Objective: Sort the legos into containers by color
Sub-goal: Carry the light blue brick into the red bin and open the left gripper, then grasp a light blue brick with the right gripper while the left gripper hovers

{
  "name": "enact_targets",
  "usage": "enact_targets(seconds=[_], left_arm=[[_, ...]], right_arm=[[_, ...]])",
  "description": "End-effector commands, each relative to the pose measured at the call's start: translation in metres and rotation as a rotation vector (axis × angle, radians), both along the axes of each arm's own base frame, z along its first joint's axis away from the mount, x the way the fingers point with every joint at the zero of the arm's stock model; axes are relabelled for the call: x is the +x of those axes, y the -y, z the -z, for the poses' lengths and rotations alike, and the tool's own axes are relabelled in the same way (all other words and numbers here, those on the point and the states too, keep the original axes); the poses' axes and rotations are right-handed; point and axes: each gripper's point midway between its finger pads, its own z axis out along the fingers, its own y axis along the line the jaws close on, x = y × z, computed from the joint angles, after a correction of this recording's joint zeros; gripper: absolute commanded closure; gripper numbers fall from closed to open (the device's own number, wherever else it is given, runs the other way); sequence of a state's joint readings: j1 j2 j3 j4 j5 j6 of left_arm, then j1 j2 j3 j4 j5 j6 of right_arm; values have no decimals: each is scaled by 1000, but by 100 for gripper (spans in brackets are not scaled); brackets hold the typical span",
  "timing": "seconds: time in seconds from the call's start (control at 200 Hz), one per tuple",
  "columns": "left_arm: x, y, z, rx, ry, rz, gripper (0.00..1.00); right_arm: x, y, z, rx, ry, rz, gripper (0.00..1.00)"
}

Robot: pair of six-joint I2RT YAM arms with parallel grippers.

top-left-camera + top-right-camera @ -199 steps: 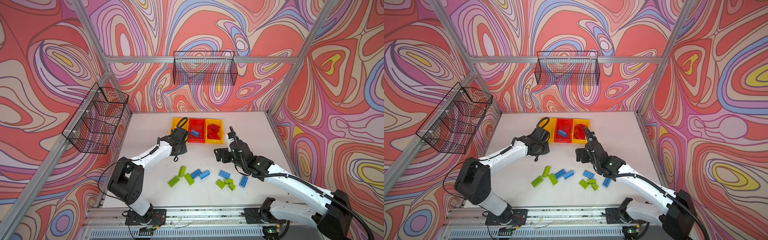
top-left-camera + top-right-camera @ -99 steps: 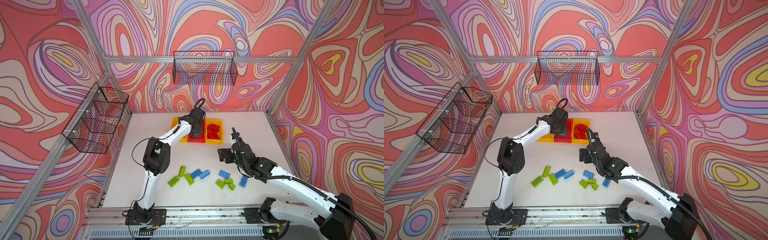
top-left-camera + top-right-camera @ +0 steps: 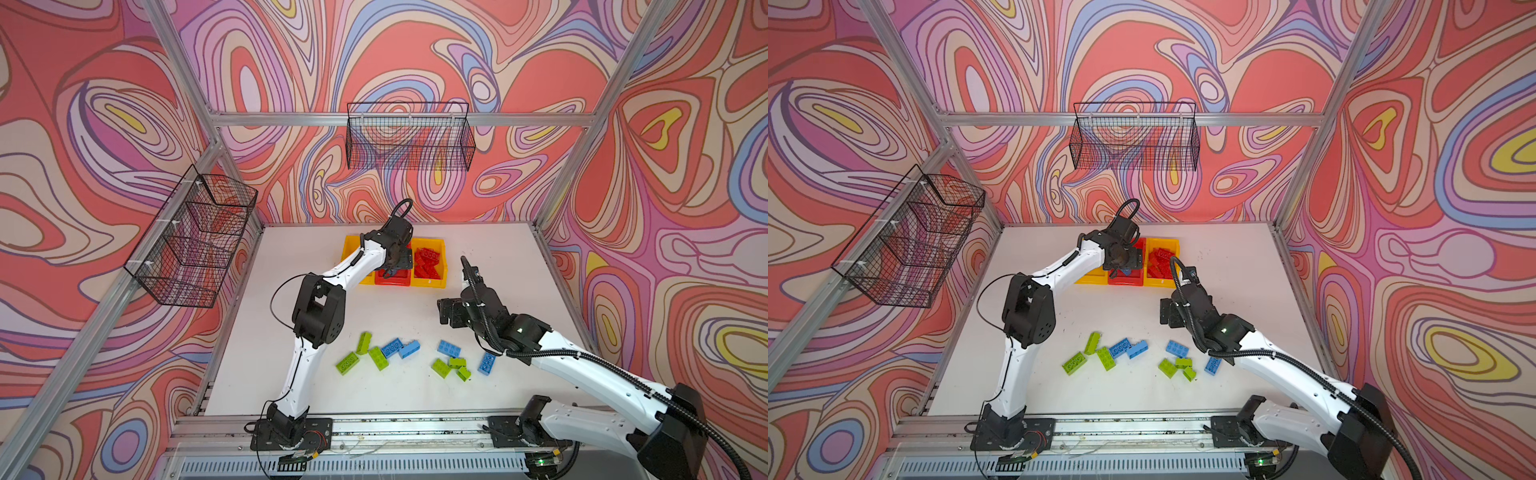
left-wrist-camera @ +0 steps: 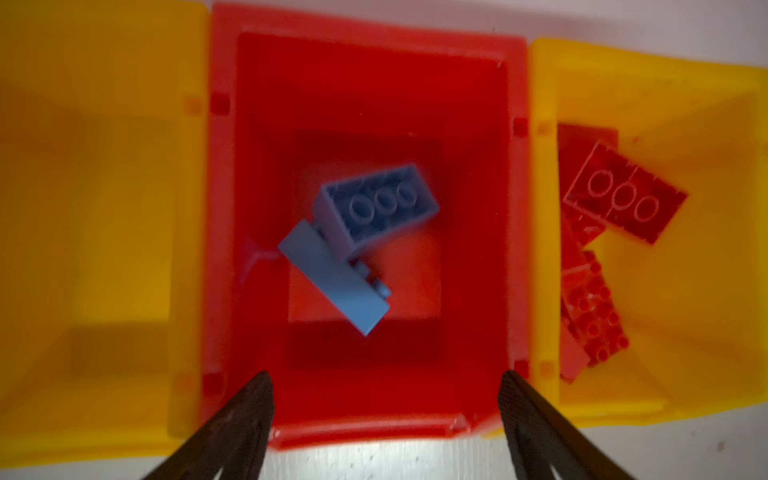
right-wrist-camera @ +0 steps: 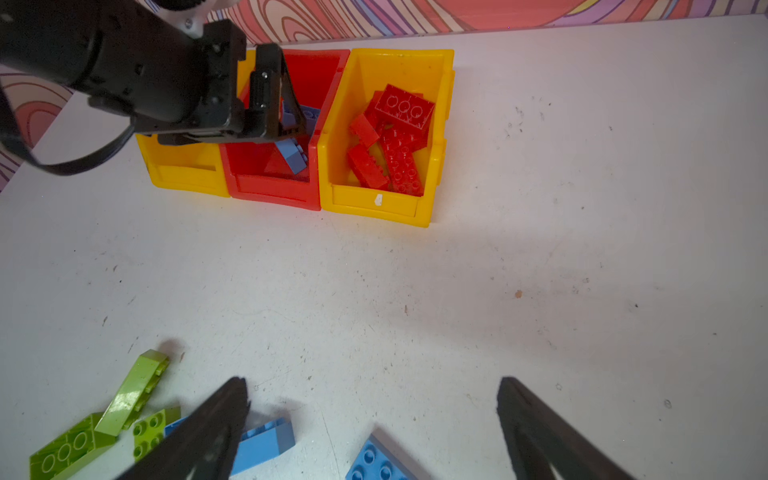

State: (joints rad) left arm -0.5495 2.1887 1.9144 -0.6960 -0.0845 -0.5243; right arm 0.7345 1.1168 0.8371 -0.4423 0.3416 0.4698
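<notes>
Bright, even light in both top views, edges bowed. I see soft shadows on the counter [image 5: 374, 291]. My left wrist view is blurred, its blue bricks [image 4: 374, 208] smeared.

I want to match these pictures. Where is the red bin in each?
In a top view: red bin at the table's far side, under the left arm.
In a top view: the same, front edge showing.
Left wrist: red bin fills the middle, blue bricks inside.
Right wrist: red bin partly hidden by the left arm.
Shared landmark: yellow bin of red bricks beside it.
</notes>
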Motion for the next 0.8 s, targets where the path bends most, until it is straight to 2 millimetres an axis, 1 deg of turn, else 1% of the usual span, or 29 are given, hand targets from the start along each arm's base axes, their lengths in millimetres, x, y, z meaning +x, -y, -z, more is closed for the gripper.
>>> enact_targets(seconds=[0.0,0.055,0.075,0.105,0.11,0.145,0.16,0.185,0.195,0.245,0.27,0.28,0.3,0.305,0.361,0.406,0.446,0.481,0.551,0.636,0.726,0.796], left_arm=[[-17,-3,-54,-92,121,12,12],[-33,-12,-57,-111,133,2,12],[-39,-16,-54,-110,130,-2,11],[-47,-23,-58,-120,144,-12,12],[-49,-24,-55,-116,137,-14,12],[-62,-33,-53,-117,138,-25,11],[-67,-37,-49,-113,133,-34,11],[-76,-45,-50,-112,139,-45,11],[-81,-48,-44,-106,129,-48,11],[-99,-62,-39,-102,130,-68,10],[-110,-71,-33,-90,123,-78,10],[-113,-73,-33,-92,125,-81,10],[-122,-80,-26,-79,116,-90,9],[-123,-82,-28,-81,121,-92,9],[-144,-99,-18,-60,108,-113,8],[-161,-113,-11,-45,101,-131,6],[-174,-122,-5,-40,94,-145,1],[-185,-130,-2,-41,93,-152,0],[-203,-141,4,-47,93,-163,0],[-218,-153,5,-53,107,-183,0],[-229,-162,5,-64,126,-198,0],[-234,-166,4,-76,142,-206,0]], right_arm=[[-1,-12,7,18,-54,-26,2],[-2,-17,15,21,-82,-43,2],[-3,-20,18,24,-92,-49,2],[-3,-24,21,27,-107,-62,2],[-3,-24,22,27,-109,-63,3],[-4,-29,26,34,-125,-76,3],[-4,-31,27,36,-129,-81,3],[-5,-34,30,34,-140,-89,3],[-5,-36,31,34,-143,-92,3],[-7,-44,35,25,-156,-109,3],[-9,-47,38,17,-165,-115,3],[-9,-48,39,13,-170,-119,3],[-11,-51,41,4,-176,-127,3],[-11,-51,42,1,-178,-129,3],[-18,-62,48,-21,-196,-159,3],[-23,-69,55,-38,-213,-184,3],[-28,-77,63,-55,-232,-206,3],[-33,-82,70,-69,-249,-221,3],[-44,-94,85,-103,-284,-259,3],[-57,-106,103,-136,-325,-295,2],[-67,-114,115,-156,-351,-311,3],[-70,-118,120,-155,-363,-314,3]])
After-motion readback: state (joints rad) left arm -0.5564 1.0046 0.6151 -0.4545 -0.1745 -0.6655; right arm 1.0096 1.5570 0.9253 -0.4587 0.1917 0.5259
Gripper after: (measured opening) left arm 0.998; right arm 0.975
